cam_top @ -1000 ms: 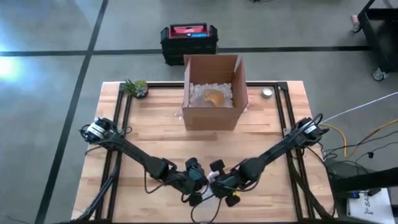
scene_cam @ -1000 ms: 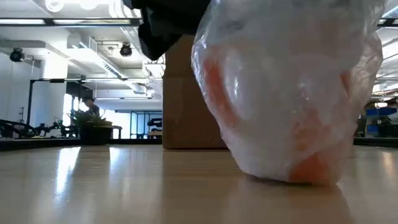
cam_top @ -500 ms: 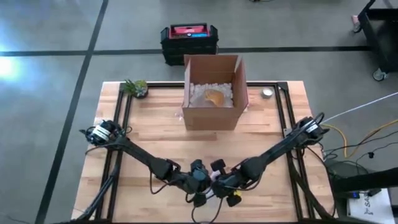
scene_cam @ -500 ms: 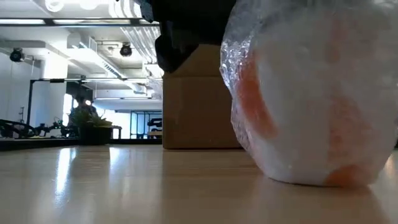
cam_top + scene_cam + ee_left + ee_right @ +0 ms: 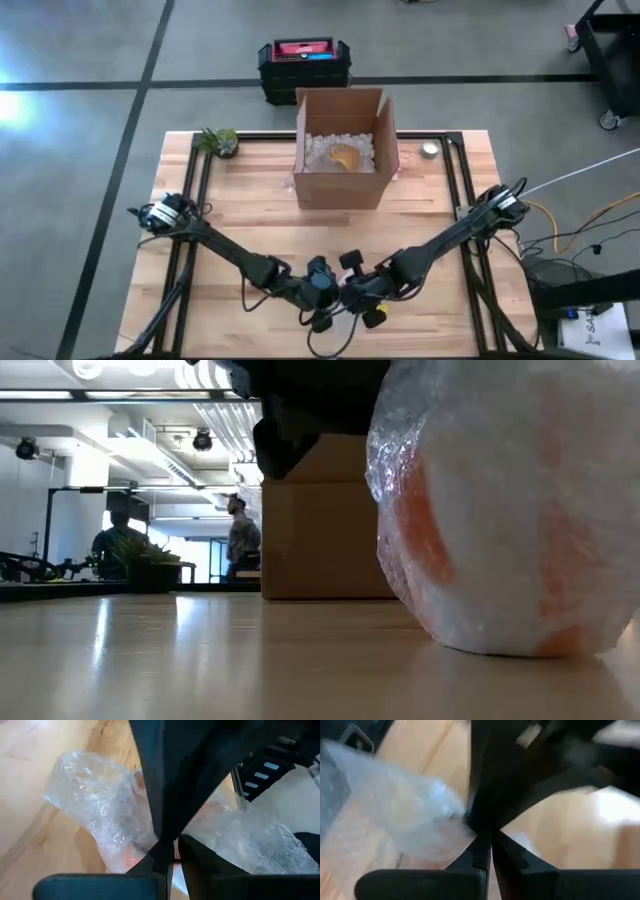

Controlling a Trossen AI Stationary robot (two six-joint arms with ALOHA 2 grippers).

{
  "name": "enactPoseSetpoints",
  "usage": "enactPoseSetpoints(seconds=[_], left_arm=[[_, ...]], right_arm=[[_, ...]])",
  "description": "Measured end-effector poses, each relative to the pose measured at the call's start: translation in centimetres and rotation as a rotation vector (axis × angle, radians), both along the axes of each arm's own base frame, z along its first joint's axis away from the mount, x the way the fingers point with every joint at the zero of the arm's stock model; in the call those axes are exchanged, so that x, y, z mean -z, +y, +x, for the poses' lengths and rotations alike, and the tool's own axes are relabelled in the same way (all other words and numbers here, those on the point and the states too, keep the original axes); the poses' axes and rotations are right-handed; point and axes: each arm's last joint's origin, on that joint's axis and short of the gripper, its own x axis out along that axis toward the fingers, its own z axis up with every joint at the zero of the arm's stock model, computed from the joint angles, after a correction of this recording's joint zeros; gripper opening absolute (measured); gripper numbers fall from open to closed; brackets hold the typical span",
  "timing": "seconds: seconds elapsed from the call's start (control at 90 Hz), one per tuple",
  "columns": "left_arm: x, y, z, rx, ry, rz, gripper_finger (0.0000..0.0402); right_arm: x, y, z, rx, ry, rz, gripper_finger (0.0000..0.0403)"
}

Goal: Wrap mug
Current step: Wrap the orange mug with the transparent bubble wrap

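Wrist views: both pincers pinching wrap (image 5: 100,815)

— What does the mug (image 5: 510,520) look like?
— Orange, swathed in clear bubble wrap (image 5: 100,810), so its handle and rim cannot be made out.
— Where is it?
— Resting on the worktop (image 5: 200,660) near the front edge, bulging and rounded, with crinkled wrap spreading loosely to either side.

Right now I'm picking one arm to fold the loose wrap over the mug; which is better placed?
Probably left. Its gripper is shut on the wrap with loose film spread ahead of it. The right gripper is also shut on wrap, but its view shows less slack. Both sit at the mug, so it's close.
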Motion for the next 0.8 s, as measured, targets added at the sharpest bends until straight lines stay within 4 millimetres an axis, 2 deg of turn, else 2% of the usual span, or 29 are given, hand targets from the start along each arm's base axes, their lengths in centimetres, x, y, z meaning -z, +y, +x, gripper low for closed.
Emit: enactPoseSetpoints(seconds=[0.156, 0.4, 0.556, 0.8], left_arm=[[-0.1, 0.1, 0.1, -0.002, -0.015, -0.008, 0.002], [-0.5, 0.0, 0.1, 0.004, -0.036, -0.011, 0.002], [-0.5, 0.0, 0.1, 0.012, -0.041, 0.0, 0.002], [-0.5, 0.1, 0.2, 0.01, -0.042, -0.002, 0.002]], right_arm=[[2.6, -0.2, -0.3, 0.043, 0.056, -0.007, 0.0], [3.2, -0.2, -0.5, 0.049, 0.063, 0.022, 0.0], [2.3, -0.4, -0.5, 0.031, 0.05, 0.022, 0.0], [-1.4, -0.7, -0.9, 0.007, -0.023, 0.056, 0.0]])
